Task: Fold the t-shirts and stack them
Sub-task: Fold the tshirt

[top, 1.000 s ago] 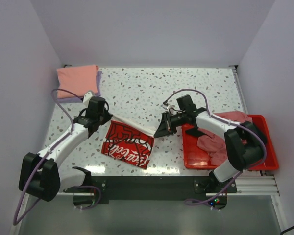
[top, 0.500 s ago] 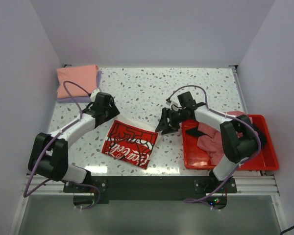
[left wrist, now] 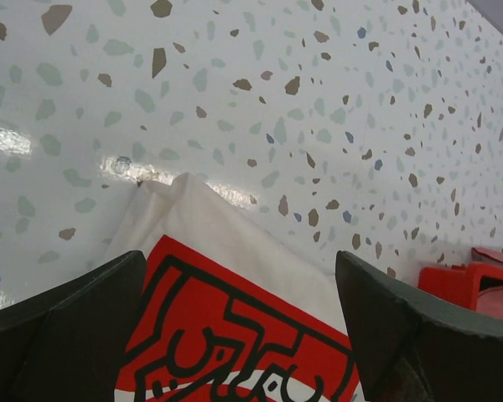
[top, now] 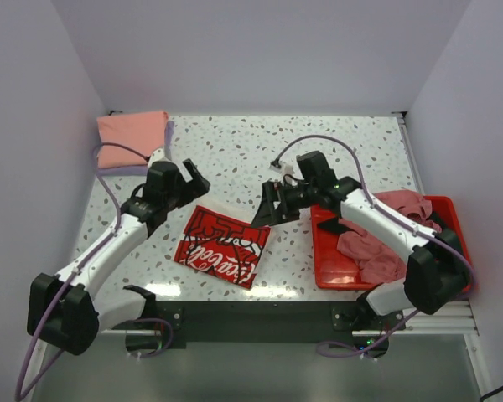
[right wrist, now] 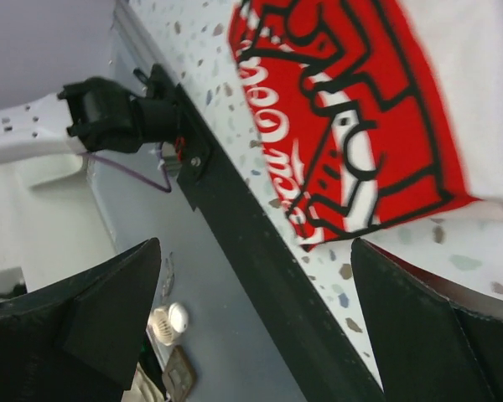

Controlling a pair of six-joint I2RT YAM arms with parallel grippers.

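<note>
Top external: the cream-white t-shirt (top: 222, 244) is found folded, red print uppermost, flat on the table (top: 335, 142) between the arms. The left gripper (top: 190, 179) hovers above its far left corner and the right gripper (top: 267, 206) above its far right corner, both with jaws spread wide and nothing held. A salmon-pink t-shirt (top: 131, 136) is noted at the table's far left corner.

Left wrist: the shirt's corner is seen between parted fingers (left wrist: 67, 335), untouched.

Right wrist: the print is seen beyond parted fingers (right wrist: 427, 327).

I stood in a robot lab cell: plain pale walls (top: 260, 59) boxed in my speckled table (top: 235, 151), my arms (top: 109, 247) bolted to a black base plate (top: 251, 316).
</note>
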